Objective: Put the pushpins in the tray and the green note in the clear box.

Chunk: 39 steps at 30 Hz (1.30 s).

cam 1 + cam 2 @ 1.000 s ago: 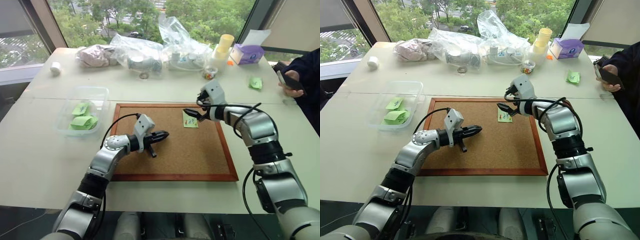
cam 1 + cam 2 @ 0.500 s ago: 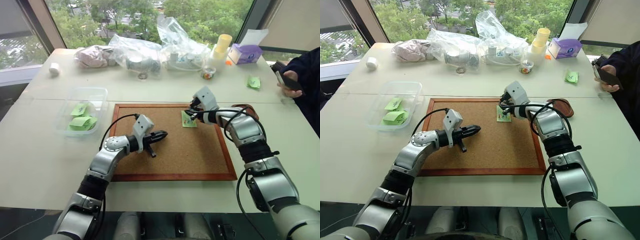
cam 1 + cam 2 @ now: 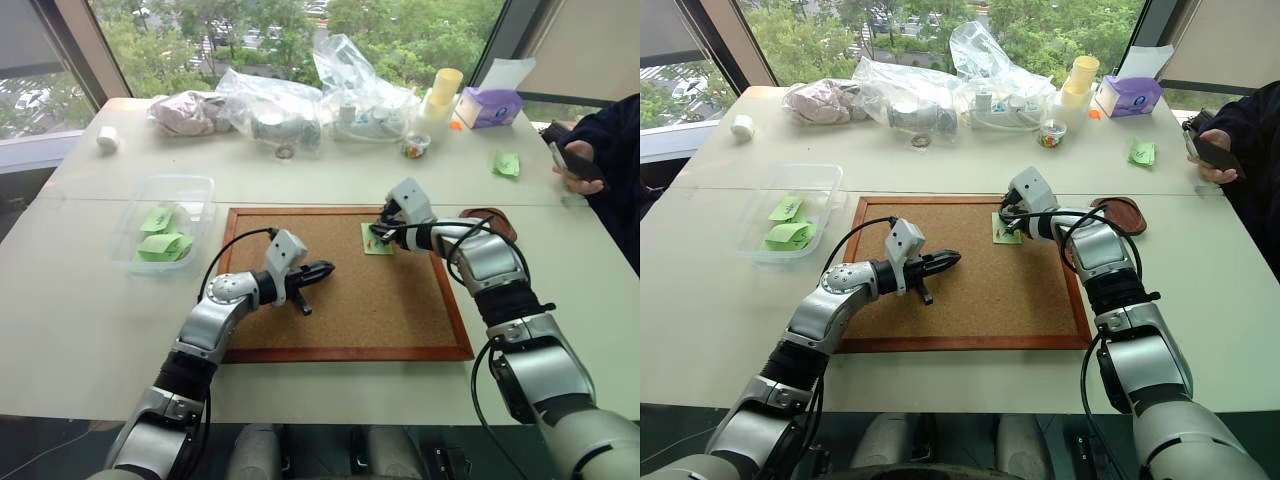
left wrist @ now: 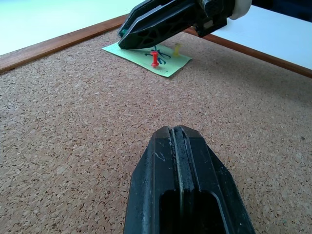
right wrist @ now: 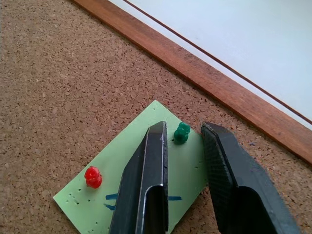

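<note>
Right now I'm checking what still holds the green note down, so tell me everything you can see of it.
The green note is a small light-green paper square lying flat on the cork board, near its far edge. It bears blue pen marks and tiny pinholes. A red pin and a green pin stick upright through it. The right hand hovers at it, its fingers straddling the green pin.

Bright daylight from the windows [image 3: 250, 30] — sharp, soft shadows.

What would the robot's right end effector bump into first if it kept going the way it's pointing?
Probably the green pushpin, which stands just past the gap between the right end effector's fingers, pinned in the green note. Depth is hard to judge.
</note>
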Each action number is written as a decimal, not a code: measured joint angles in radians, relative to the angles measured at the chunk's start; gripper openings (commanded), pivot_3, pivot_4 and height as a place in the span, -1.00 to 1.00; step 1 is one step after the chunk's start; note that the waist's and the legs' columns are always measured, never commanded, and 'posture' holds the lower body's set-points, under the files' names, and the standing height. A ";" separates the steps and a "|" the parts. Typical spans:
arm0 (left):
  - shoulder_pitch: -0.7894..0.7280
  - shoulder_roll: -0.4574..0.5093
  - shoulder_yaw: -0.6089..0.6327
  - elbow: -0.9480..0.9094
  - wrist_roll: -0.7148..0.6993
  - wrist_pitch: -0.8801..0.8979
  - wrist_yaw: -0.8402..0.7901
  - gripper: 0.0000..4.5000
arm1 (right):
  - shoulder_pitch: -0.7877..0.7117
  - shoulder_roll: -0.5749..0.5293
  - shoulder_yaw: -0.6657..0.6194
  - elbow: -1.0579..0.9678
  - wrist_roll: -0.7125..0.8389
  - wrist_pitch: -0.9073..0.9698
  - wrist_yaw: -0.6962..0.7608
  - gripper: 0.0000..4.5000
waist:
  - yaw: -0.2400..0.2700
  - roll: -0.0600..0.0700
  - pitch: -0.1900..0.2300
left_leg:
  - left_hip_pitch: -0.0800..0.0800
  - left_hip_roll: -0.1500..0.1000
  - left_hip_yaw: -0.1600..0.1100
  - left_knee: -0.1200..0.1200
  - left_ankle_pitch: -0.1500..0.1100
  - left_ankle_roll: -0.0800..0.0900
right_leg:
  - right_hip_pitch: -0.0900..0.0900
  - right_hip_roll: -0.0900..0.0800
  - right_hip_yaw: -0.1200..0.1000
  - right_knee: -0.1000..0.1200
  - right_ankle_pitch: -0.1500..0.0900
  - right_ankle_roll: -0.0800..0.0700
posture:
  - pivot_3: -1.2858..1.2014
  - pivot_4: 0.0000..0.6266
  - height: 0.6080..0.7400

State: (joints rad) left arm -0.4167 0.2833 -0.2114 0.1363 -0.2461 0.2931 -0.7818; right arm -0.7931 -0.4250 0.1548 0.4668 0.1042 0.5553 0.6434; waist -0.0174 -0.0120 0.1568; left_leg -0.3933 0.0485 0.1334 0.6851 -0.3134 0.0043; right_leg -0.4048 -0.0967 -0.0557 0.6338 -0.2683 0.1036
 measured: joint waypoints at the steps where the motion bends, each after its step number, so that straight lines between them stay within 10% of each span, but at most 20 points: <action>1: 0.000 0.000 0.000 0.000 0.001 0.000 0.000 -1.00 | 0.000 0.007 -0.007 0.005 0.001 -0.001 0.000 -0.91 | 0.000 0.000 0.000 | 0.000 0.000 0.000 0.000 0.000 0.000 | 0.000 0.000 0.000 0.000 0.000 0.000 | 0.03 -0.52 1.00; 22: 0.008 -0.001 -0.003 -0.022 0.020 0.042 0.024 -1.00 | 0.071 -0.062 -0.131 -0.324 0.055 0.197 -0.033 -0.96 | 0.001 0.004 -0.002 | 0.001 0.001 0.000 0.000 0.000 0.000 | 0.000 0.000 0.000 0.000 0.000 0.000 | 0.03 -0.52 1.00; 39: 0.005 -0.005 -0.005 -0.012 0.036 0.042 0.017 -1.00 | 0.112 0.006 -0.519 -0.389 0.029 0.332 -0.567 -0.96 | 0.000 0.012 -0.007 | 0.001 0.000 0.000 -0.001 0.000 0.000 | 0.000 0.000 0.000 0.000 0.000 0.000 | 0.03 -0.52 1.00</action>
State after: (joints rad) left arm -0.4118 0.2788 -0.2164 0.1243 -0.2101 0.3348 -0.7646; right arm -0.6814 -0.4190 -0.3642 0.0776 0.1335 0.8871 0.0763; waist -0.0174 0.0000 0.1500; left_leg -0.3923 0.0490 0.1335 0.6844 -0.3133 0.0042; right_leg -0.4044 -0.0969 -0.0553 0.6340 -0.2683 0.1035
